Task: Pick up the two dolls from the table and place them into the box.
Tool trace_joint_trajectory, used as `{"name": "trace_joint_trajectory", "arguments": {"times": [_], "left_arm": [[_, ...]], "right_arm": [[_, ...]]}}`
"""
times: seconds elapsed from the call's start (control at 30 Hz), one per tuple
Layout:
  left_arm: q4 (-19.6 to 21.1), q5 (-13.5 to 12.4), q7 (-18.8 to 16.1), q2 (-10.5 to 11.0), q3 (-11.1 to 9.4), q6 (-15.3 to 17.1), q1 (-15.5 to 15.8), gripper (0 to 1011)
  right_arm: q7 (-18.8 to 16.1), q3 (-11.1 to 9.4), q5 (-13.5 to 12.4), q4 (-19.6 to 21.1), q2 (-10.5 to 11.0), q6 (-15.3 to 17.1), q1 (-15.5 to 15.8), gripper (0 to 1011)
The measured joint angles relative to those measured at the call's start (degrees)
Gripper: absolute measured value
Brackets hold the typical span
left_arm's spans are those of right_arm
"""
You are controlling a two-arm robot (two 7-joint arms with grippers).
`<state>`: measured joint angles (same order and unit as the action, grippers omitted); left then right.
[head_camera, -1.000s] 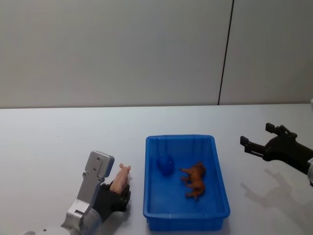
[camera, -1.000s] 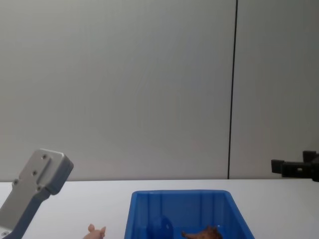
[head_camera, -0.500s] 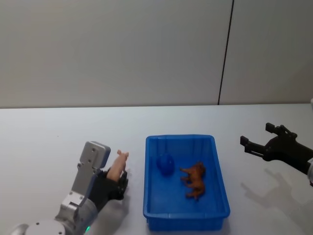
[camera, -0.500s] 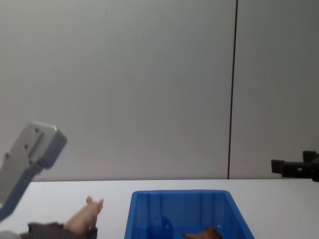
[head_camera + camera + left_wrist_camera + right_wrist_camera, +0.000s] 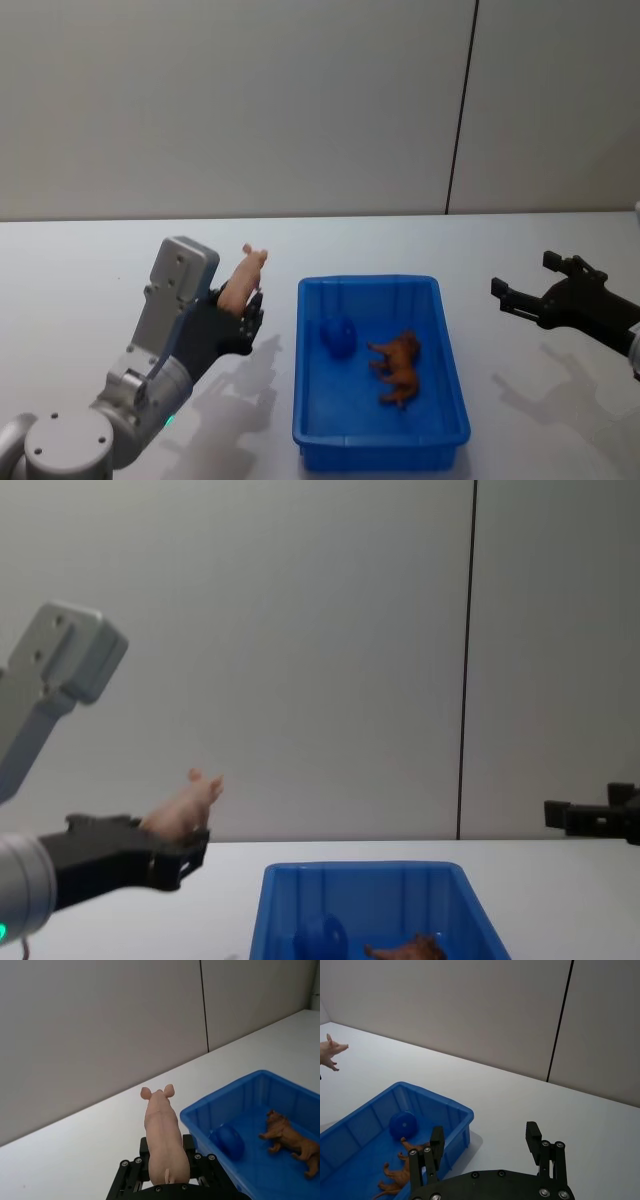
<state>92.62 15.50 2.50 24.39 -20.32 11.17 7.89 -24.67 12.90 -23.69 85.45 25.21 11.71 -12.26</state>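
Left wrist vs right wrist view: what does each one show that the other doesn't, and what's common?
Left wrist alone: the left end effector shut on the pink pig, seen from behind with its ears pointing away.

Right wrist alone: the right end effector open and holding nothing, above the white table beside the blue box.

Both: the blue box with the brown doll and a dark blue round object lying inside, plus the pig, which sits at the far edge of the right wrist view.
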Motion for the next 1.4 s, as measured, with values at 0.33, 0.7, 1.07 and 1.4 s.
{"name": "trace_joint_trajectory", "arguments": {"times": [0.33,0.7,1.07,1.4], "left_arm": [[-0.83,-1.63,6.79,-1.37,-0.02,-1.62,3.18,391],[-5.88,-3.19,14.40,-5.01,-2.02,-3.27,6.77,390],[-10.37,-3.72,18.19,-7.88,-3.87,-4.99,8.76,642],[-11.43,-3.86,18.47,-8.66,-4.38,-6.61,9.18,934]], "right_arm": [[0.00,0.00,0.00,0.00,0.00,0.00,0.00,1001],[0.00,0.00,0.00,0.00,0.00,0.00,0.00,1001],[0.00,0.00,0.00,0.00,0.00,0.00,0.00,1001],[0.00,0.00,0.00,0.00,0.00,0.00,0.00,1001]]}}
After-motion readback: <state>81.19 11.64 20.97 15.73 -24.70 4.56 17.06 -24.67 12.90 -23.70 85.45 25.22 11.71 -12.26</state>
